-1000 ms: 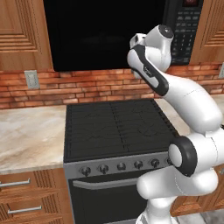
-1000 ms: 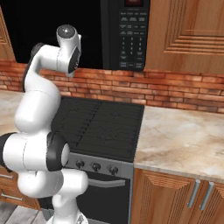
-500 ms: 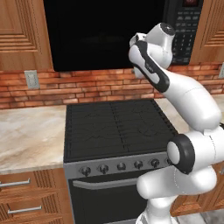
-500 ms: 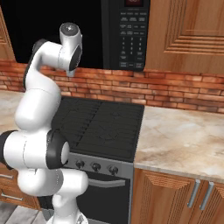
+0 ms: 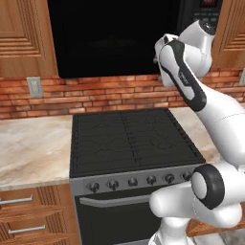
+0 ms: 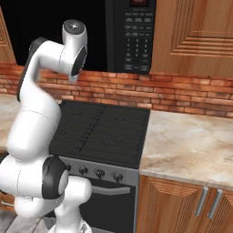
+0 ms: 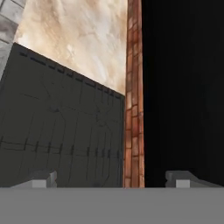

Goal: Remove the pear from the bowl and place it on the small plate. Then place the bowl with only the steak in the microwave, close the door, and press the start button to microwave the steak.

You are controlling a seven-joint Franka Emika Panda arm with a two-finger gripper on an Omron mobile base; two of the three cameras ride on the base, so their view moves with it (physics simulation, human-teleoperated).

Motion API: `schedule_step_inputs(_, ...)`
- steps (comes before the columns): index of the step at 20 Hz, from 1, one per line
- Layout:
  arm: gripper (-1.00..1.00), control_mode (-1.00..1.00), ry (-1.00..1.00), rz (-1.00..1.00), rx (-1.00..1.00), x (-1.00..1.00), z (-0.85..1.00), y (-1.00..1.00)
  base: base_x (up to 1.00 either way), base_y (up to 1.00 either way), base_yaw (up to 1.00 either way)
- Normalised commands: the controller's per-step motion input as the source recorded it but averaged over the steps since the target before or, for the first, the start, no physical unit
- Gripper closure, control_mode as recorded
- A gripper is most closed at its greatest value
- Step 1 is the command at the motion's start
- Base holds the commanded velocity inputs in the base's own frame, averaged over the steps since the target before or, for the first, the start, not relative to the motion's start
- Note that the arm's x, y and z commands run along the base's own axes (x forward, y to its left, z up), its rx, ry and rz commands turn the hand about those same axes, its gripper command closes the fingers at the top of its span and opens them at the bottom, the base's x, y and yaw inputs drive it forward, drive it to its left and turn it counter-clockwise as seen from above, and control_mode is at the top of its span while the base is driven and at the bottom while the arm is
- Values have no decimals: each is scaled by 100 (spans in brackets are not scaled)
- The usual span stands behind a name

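Brick backsplash and stove are seen past the pincer, whose fingertips are spread wide with nothing held. Beside the brick, the microwave front is seen as a dark face; its door is closed. Its keypad sits right of the arm. Likely next: reach toward that panel. Pear, bowl and plate are not located; bench flanks the stove.

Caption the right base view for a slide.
White arm raised before the closed black microwave, above the gas stove.
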Motion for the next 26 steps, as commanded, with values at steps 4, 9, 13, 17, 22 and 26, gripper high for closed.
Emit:
schedule_step_inputs(4, -100, -100, 0, 0, 1, -100, 3, -47, 0, 0, 0)
schedule_step_inputs(9, -100, -100, 2, 0, 2, -88, -14, -92, 0, 0, 0)
schedule_step_inputs(13, -100, -100, 0, -3, 3, -54, -52, -90, 0, 0, 0)
schedule_step_inputs(17, -100, -100, 0, -5, 11, -12, -25, -56, 0, 0, 0)
schedule_step_inputs(22, -100, -100, 0, 0, 21, 30, 1, -5, 0, 0, 0)
schedule_step_inputs(26, -100, -100, 0, 0, 11, 26, 21, 0, 0, 0, 0)
